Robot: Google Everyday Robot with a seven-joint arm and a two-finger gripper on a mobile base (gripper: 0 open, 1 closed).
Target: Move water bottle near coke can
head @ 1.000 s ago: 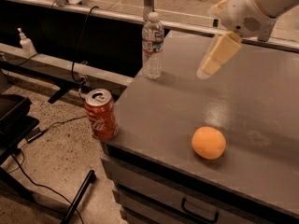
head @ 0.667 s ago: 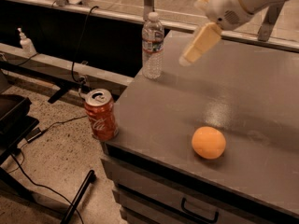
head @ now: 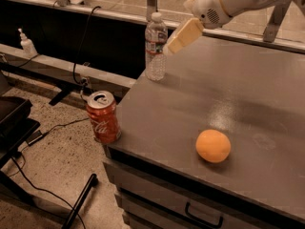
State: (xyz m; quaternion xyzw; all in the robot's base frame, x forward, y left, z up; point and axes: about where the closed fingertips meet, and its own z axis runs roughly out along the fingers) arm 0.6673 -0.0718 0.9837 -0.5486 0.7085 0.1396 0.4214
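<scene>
The water bottle (head: 156,46) stands upright at the desk's (head: 224,85) far left edge, well apart from the coke can (head: 103,117) at its near corner. The pincer (head: 182,36) hangs just beside the bottle, fully open.

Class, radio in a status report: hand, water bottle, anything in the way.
Hand up beside clear ribbed plastic water bottle. Bottle upright at grey table's back-left edge; red aluminium coke can at front-left corner. Round orange fruit off the route.

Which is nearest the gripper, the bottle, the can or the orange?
The water bottle. It stands at the table's far edge, right beside the gripper; the coke can and orange are well away, near the front edge.
</scene>
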